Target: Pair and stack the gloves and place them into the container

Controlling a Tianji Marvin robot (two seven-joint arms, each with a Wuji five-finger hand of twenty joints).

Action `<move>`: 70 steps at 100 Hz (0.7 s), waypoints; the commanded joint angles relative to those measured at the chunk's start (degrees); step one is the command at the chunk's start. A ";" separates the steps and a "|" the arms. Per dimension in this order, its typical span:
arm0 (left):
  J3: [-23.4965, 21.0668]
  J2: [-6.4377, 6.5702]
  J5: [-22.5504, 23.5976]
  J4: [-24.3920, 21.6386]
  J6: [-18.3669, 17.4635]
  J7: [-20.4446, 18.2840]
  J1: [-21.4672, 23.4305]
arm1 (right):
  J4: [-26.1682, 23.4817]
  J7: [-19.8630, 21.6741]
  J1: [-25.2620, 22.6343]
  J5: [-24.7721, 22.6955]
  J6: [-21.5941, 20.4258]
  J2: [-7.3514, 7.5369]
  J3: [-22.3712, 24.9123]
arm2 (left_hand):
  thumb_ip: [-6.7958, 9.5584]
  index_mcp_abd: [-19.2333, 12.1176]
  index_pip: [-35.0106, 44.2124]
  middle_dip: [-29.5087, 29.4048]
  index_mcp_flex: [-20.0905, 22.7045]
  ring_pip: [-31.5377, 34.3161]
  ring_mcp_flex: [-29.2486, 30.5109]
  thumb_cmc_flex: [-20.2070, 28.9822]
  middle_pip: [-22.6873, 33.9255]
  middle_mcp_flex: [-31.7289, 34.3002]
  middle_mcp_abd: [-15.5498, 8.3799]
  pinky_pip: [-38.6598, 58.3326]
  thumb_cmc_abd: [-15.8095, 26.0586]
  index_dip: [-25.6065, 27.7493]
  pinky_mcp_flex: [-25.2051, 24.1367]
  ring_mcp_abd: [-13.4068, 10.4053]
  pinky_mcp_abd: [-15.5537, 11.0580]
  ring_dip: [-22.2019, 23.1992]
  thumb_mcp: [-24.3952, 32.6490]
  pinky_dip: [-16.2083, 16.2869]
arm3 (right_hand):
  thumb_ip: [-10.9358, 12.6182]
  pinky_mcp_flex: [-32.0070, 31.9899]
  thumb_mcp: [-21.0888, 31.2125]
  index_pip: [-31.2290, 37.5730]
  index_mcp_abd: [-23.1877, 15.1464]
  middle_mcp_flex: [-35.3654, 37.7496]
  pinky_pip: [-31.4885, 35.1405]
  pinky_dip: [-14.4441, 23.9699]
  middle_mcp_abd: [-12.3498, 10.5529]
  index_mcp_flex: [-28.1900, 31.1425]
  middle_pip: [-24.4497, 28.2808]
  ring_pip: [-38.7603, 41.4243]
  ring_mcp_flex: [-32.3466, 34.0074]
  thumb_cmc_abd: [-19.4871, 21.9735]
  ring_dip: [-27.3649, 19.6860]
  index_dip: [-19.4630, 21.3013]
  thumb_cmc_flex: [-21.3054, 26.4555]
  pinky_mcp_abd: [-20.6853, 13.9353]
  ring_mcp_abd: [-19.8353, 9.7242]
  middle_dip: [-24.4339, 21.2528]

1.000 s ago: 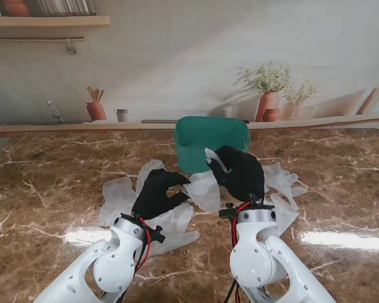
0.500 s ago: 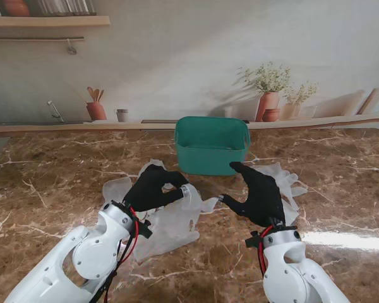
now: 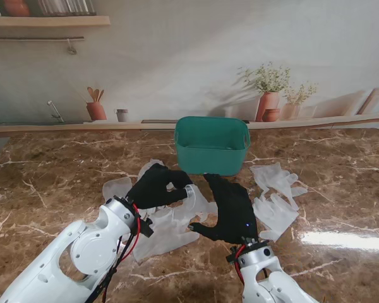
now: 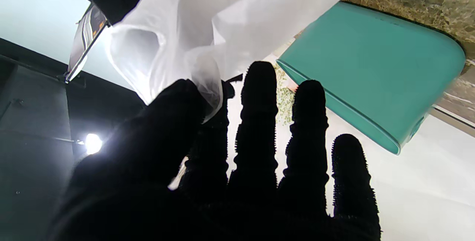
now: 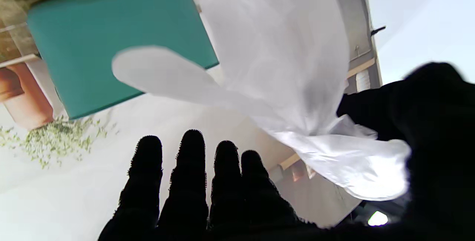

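Nearest in the stand's view, the right hand [image 3: 230, 208] is seen flat, palm down, fingers together and stretched toward the tub, thumb spread to the left; nothing is held in it, and it is held well above the pale gloves, not resting on them. Just to its left, the left hand [image 3: 156, 187] is closed on a thin white glove [image 3: 196, 194]: in the left wrist view a fold of the glove [image 4: 193, 59] is pinched between thumb and forefinger while the other fingers [image 4: 259, 122] are held straight. From that pinch the glove hangs over a flattened heap of gloves [image 3: 161, 227] spread on the brown marble bench [image 3: 50, 183], nearer to me than the pinching hand. To the right of the open hand, two more gloves [image 3: 275, 202] are laid out flat with their fingers splayed, well apart from the left hand and closest to the right one. Farther from me, the green tub [image 3: 211, 144] is set near the back edge of the bench, with no glove seen inside it. The held glove is judged to lie between the two hands, its long axis running roughly from the left hand's pinch toward the right hand, so its free end is within easiest reach of the right hand, and the tub lies straight ahead of both.
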 commanded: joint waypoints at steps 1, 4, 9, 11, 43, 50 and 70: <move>-0.41 0.67 0.24 -1.41 0.41 -1.42 0.76 | 0.94 -1.12 0.93 0.80 0.01 -1.74 -0.63 | -0.83 -2.83 3.65 0.81 2.83 1.66 1.60 -1.22 1.07 2.11 0.32 1.83 -0.16 0.34 -0.21 0.86 0.60 0.88 4.66 0.66 | 1.54 1.27 -1.94 2.84 -2.55 2.96 2.04 1.92 -1.51 2.02 2.54 2.67 2.37 -1.60 1.58 2.54 3.18 -1.10 -0.72 1.57; -0.63 0.82 0.36 -1.66 0.44 -1.98 0.87 | 1.35 -2.95 1.36 1.07 -0.20 -2.08 -1.01 | -0.80 -2.87 3.67 0.84 2.76 1.66 1.51 -1.21 1.08 2.06 0.37 1.78 -0.18 0.31 -0.28 0.82 0.54 0.89 4.67 0.62 | 1.53 2.15 -2.83 4.67 -4.25 5.63 3.08 2.09 -2.17 5.01 4.20 3.84 3.85 -1.65 1.93 2.75 4.92 -0.91 -0.82 2.19; -0.95 1.00 0.95 -1.87 0.30 -2.49 0.95 | 2.01 -6.54 1.98 1.42 -0.54 -2.71 -1.47 | -0.75 -2.79 3.65 0.88 2.84 1.77 1.61 -1.27 1.12 2.02 0.32 1.80 -0.29 0.13 -0.20 0.89 0.60 0.93 4.71 0.60 | 1.74 3.63 -6.20 9.42 -8.54 10.93 5.39 2.02 -3.70 10.73 7.55 5.89 6.86 0.69 2.45 3.18 8.94 -0.46 -1.11 3.89; -1.11 1.09 1.25 -1.97 0.23 -2.74 0.98 | 2.19 -7.77 2.19 1.42 -0.76 -2.90 -1.54 | -0.76 -2.89 3.61 0.90 2.79 1.77 1.59 -1.38 1.14 2.00 0.17 1.81 -0.28 0.07 -0.18 0.79 0.62 0.93 4.68 0.59 | 1.93 4.21 -6.64 10.92 -10.55 12.93 6.00 2.00 -4.29 12.83 8.53 6.48 8.09 1.52 2.61 3.53 10.14 -0.23 -1.18 4.38; -2.51 1.93 2.61 -3.44 -0.39 -5.88 1.73 | -0.21 -11.34 0.93 1.09 -2.49 -3.43 0.51 | -0.42 -3.27 3.31 1.33 1.75 1.41 1.05 -1.00 1.32 0.87 -0.18 1.29 0.33 -1.83 -0.48 0.73 0.69 0.83 3.24 0.19 | -9.31 11.29 16.66 43.37 -28.19 42.28 15.58 1.61 -7.55 41.47 11.45 13.88 25.72 4.80 6.56 -14.06 10.33 1.99 -1.68 7.27; -2.91 2.11 3.47 -3.83 -0.66 -6.34 2.07 | -1.05 -11.16 0.05 2.58 -3.82 -3.70 0.99 | -0.18 -3.51 2.49 1.23 1.47 1.11 0.71 -0.65 0.93 0.24 -0.44 1.10 0.40 -3.57 -0.62 0.60 0.82 0.73 2.40 0.07 | -9.05 12.04 15.65 44.24 -28.01 44.27 17.56 2.27 -7.52 42.27 11.57 16.51 26.99 6.77 8.12 -15.28 9.21 1.94 -1.93 7.56; -3.88 1.88 6.81 -4.42 -2.48 -3.35 3.57 | -4.02 -9.34 -2.82 6.77 -7.18 -4.27 2.56 | 1.30 -4.46 2.60 1.84 1.60 -1.88 0.88 -1.63 -3.40 -0.15 -2.21 0.55 -5.07 -19.17 -0.56 -1.22 1.39 -1.54 3.44 -0.08 | -8.47 14.75 16.78 44.88 -25.04 50.15 24.07 5.06 -7.14 46.07 14.55 24.75 30.90 8.39 12.73 -10.89 8.68 2.51 -2.01 9.80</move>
